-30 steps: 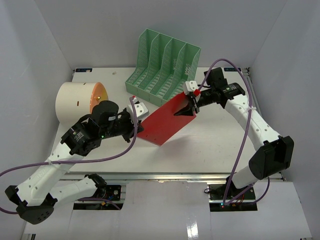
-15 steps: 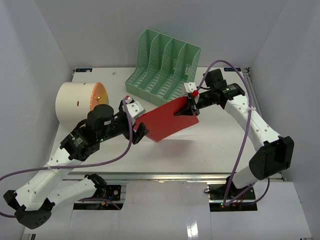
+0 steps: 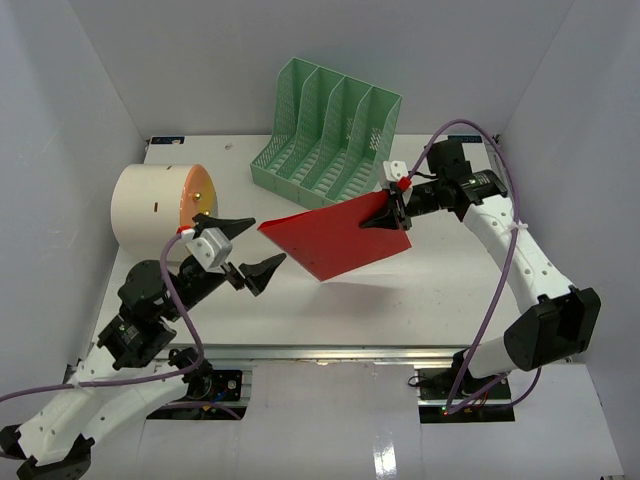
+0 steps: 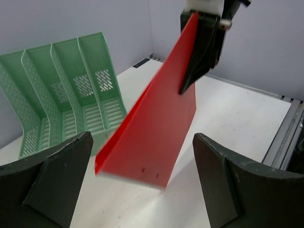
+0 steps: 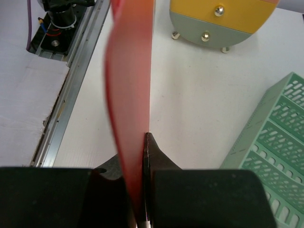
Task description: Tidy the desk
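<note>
A flat red folder (image 3: 335,237) hangs tilted above the white desk (image 3: 430,300), held by its right corner in my right gripper (image 3: 392,213), which is shut on it. The right wrist view shows the red folder (image 5: 129,104) edge-on, pinched between the black fingers (image 5: 159,164). My left gripper (image 3: 245,248) stands open and empty, left of the folder and apart from it. In the left wrist view the folder (image 4: 156,128) floats ahead between the wide black fingers (image 4: 223,175), its lower edge off the desk (image 4: 237,114).
A green slotted file rack (image 3: 325,135) stands at the back of the desk. A white cylindrical container with an orange and grey face (image 3: 160,205) lies at the left. A silver rail (image 3: 330,352) runs along the front edge. White walls enclose the sides.
My left gripper opened, let go of the folder's left corner and moved up and slightly left. The right gripper closed on the right corner and carried the folder slightly rightward.
</note>
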Controlling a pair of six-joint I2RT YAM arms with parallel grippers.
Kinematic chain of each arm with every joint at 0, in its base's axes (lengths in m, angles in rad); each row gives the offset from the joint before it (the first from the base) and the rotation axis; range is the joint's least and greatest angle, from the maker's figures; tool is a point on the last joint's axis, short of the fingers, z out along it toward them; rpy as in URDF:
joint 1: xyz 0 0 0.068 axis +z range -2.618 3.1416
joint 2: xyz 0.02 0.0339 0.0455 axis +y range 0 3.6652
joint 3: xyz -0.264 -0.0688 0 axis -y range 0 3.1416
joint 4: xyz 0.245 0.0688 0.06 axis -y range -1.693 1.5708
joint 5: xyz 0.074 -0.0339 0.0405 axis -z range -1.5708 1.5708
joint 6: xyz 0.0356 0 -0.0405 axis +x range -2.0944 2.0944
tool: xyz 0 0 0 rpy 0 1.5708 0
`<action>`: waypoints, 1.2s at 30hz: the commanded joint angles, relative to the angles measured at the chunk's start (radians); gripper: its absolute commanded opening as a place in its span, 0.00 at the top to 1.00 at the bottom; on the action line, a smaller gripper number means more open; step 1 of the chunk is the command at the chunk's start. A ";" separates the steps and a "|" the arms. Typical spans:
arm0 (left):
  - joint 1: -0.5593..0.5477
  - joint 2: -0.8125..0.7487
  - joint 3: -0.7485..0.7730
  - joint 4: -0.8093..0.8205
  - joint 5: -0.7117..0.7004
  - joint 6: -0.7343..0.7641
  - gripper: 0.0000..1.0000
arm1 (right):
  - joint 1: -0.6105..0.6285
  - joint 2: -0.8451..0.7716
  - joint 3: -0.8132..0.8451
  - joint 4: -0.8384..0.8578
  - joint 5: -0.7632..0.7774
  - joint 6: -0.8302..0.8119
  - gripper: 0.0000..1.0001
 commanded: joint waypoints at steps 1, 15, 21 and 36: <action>-0.002 -0.157 -0.241 0.295 -0.030 -0.081 0.02 | -0.083 -0.060 0.048 0.001 -0.084 0.036 0.92; 0.000 0.117 -0.379 0.677 0.077 -0.104 0.02 | -0.110 -0.163 0.009 0.168 -0.249 0.253 0.92; 0.004 0.218 -0.326 0.724 0.140 -0.104 0.08 | -0.109 -0.232 -0.069 0.336 -0.299 0.393 0.92; 0.006 0.277 -0.276 0.753 0.427 -0.204 0.52 | -0.109 -0.312 -0.331 1.046 -0.373 0.965 0.92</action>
